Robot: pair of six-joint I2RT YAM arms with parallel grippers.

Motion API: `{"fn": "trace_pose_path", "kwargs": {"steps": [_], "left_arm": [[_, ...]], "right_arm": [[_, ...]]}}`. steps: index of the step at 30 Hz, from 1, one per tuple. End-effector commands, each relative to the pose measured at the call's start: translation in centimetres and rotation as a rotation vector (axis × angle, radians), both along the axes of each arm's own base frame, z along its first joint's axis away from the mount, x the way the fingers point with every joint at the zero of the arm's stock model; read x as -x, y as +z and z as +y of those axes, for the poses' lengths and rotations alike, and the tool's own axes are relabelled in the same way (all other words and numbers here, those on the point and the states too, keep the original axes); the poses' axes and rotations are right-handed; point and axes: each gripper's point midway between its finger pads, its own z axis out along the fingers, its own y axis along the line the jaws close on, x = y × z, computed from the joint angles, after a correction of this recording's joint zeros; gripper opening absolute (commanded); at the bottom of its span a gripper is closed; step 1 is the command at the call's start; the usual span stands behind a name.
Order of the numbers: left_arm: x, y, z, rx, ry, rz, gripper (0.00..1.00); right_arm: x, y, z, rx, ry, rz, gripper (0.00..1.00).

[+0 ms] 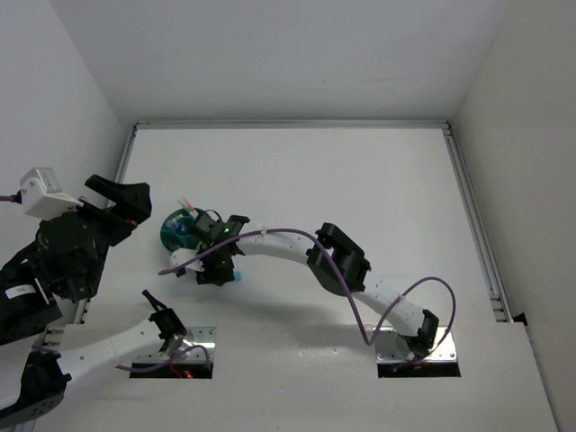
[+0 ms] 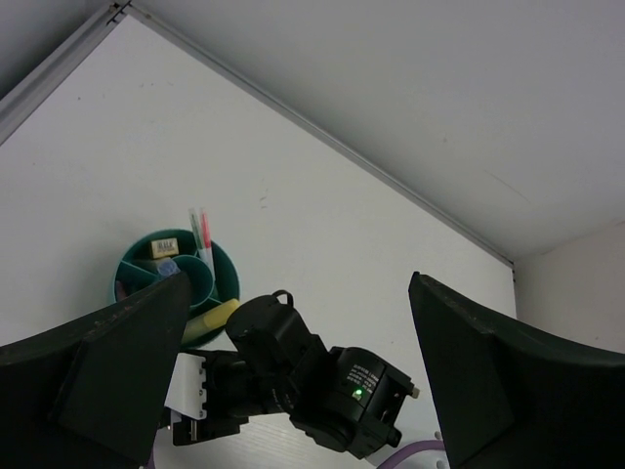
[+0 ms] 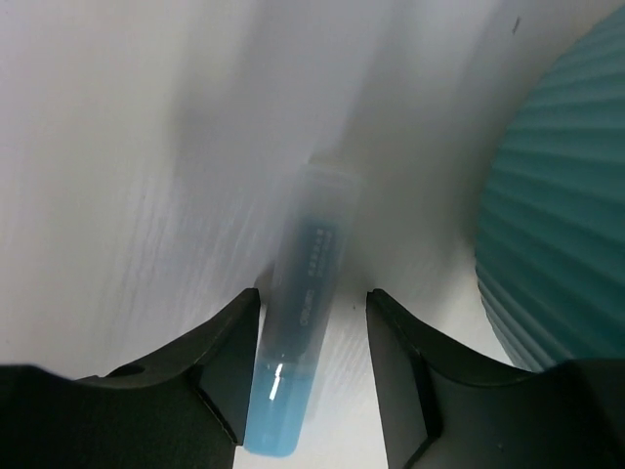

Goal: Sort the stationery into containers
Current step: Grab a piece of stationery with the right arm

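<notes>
The dark-teal cup (image 1: 177,233) stands left of centre. In the left wrist view the cup (image 2: 227,274) holds thin pink and green pens (image 2: 200,231), a yellow marker (image 2: 211,319) and a small eraser (image 2: 166,248). My right gripper (image 1: 219,270) points down at the table just right of the cup. In the right wrist view it (image 3: 314,298) is open astride the blue-capped clear tube (image 3: 312,234), which lies on the table. The tube touches the left finger, and there is a gap to the right one. My left gripper (image 1: 133,203) hovers left of the cup, wide open and empty (image 2: 298,283).
The cup's ribbed wall (image 3: 557,215) is close on the right of the right gripper's fingers. The right wrist body (image 2: 322,381) lies between the left gripper's fingers in its view. White walls enclose the table on three sides, with a metal rail (image 1: 472,216) at the right.
</notes>
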Motion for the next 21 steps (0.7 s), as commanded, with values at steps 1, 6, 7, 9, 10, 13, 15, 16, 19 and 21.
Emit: {"fn": "trace_pose_path", "kwargs": {"steps": [1, 6, 7, 9, 10, 13, 15, 16, 19, 21], "left_arm": [[0.1, 0.5, 0.3, 0.009, 0.005, -0.021, 1.00], [0.5, 0.5, 1.0, 0.013, 0.014, -0.028, 1.00], [0.7, 0.6, 1.1, 0.028, 0.015, -0.035, 1.00], [0.8, 0.4, 1.2, 0.032, 0.017, -0.030, 1.00], [0.8, 0.4, 1.2, 0.033, 0.017, -0.030, 1.00], [0.7, 0.2, 1.0, 0.036, 0.019, -0.025, 1.00], [0.7, 0.2, 0.8, 0.047, 0.012, -0.025, 1.00], [0.7, 0.6, 0.9, 0.062, 0.011, -0.038, 1.00], [0.2, 1.3, 0.1, 0.065, 0.003, -0.037, 1.00], [0.0, 1.5, -0.1, 0.052, 0.001, -0.032, 1.00]], "right_arm": [[0.8, 0.5, 1.0, -0.008, 0.013, 0.019, 0.48], [2.3, 0.2, 0.6, 0.018, 0.044, 0.061, 0.29], [2.8, 0.2, 0.7, 0.019, 0.053, 0.061, 0.18], [3.2, 0.2, 0.6, 0.018, 0.062, 0.084, 0.09], [3.2, 0.8, 0.8, 0.007, 0.062, 0.079, 0.04], [3.3, 4.2, 1.6, -0.060, 0.051, 0.080, 0.00], [4.0, 7.9, 2.6, -0.139, 0.062, 0.074, 0.00], [4.0, 9.7, 3.1, -0.180, 0.060, 0.070, 0.00], [3.8, 14.2, 4.4, -0.308, 0.080, 0.032, 0.00], [3.7, 18.0, 5.1, -0.433, 0.096, -0.017, 0.00]]}}
